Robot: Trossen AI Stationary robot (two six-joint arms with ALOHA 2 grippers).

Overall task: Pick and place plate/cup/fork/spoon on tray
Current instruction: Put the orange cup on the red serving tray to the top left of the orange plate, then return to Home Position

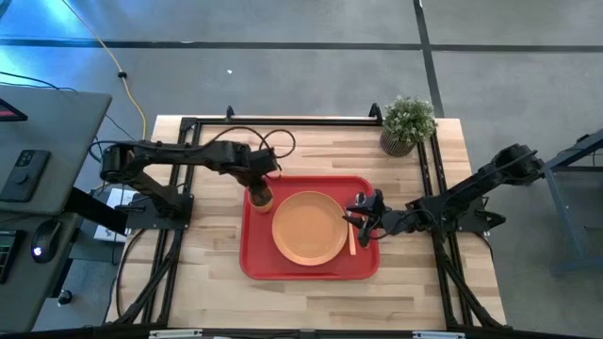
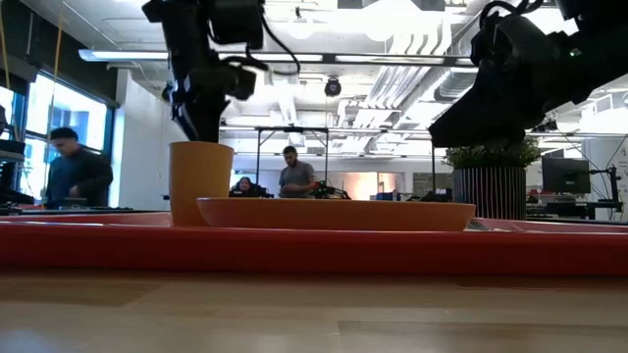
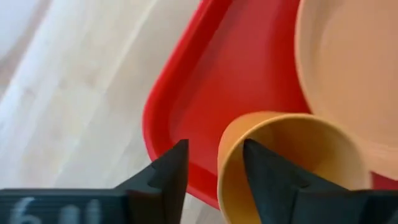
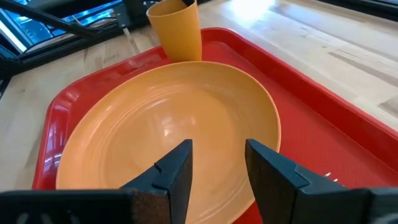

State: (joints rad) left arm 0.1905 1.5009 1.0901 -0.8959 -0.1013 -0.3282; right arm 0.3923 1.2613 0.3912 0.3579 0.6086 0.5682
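Two end effectors are over the tray at once. The left end effector [image 3: 214,171] sits at the cup [image 1: 261,198], its fingers [image 3: 168,174] straddling the cup's wall, one outside and one inside the rim, with a small gap visible on either side in the left wrist view, so it reads as parted and not clamped. The cup stands upright on the red tray [image 1: 311,266], in the far-left corner just beside the orange plate [image 1: 309,228], which lies flat in the middle of the tray. The right end effector [image 4: 217,165] hovers low over the plate's right edge with its fingers spread and nothing between them; a slim orange-handled utensil [image 1: 352,236] lies on the tray just beside the plate under it, though whether it is the fork or the spoon cannot be told. The other utensil is not visible anywhere on the wooden surface [image 1: 207,254], where a potted plant [image 1: 407,123] stands at the far right corner. By my reading the cup is being set down: the left arm would do well to lift straight up so the inner finger clears the rim without tipping the cup toward the plate.
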